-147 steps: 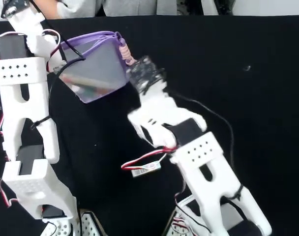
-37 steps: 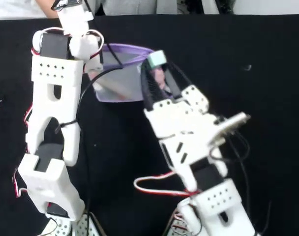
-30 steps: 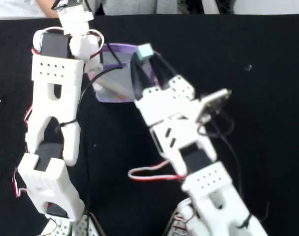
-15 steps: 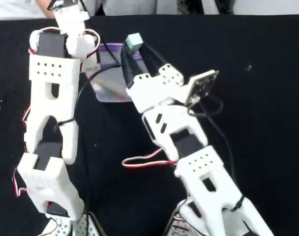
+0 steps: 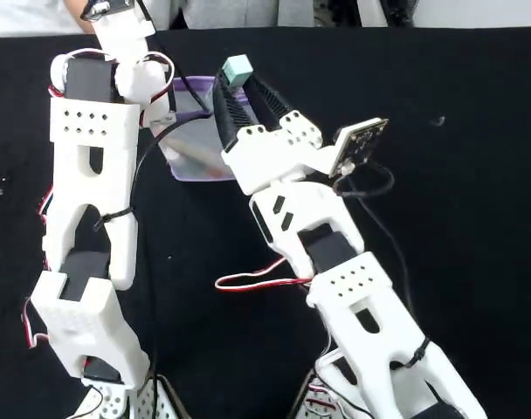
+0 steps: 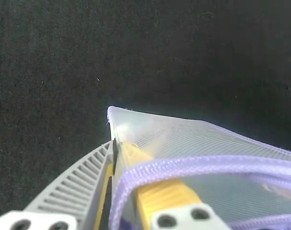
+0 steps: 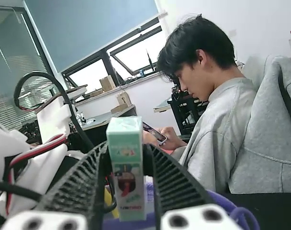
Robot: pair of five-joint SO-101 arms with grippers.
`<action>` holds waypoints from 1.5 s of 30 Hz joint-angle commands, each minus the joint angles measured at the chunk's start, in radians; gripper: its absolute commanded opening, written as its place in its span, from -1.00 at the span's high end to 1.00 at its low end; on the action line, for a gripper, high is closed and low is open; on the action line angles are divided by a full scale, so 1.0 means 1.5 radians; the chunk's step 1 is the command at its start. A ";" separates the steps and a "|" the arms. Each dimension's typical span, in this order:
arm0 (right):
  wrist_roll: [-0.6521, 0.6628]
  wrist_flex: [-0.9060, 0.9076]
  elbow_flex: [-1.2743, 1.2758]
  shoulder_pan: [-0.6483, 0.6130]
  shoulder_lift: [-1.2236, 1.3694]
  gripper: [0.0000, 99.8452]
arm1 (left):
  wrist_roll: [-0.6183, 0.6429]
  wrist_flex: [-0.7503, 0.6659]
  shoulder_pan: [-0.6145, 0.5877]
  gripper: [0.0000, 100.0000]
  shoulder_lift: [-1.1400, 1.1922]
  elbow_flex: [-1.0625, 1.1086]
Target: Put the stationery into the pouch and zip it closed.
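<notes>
High view: right gripper [image 5: 237,83] pinches a small mint box [image 5: 237,68] above the open purple-edged pouch [image 5: 196,153], left of centre | Left wrist view: left gripper [image 6: 117,160] clamps the pouch rim | Right wrist view: mint box upright, likely light and rigid; pouch looks floppy, best held by its rim.

No lettering can be read; the small green box [image 7: 125,167] carries a printed label (a picture, tiny marks) too small to make out.
</notes>
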 commanded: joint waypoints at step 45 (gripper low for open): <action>0.100 0.130 -0.119 -0.009 -0.028 0.98 | 0.006 0.018 -0.010 0.94 -0.005 -0.054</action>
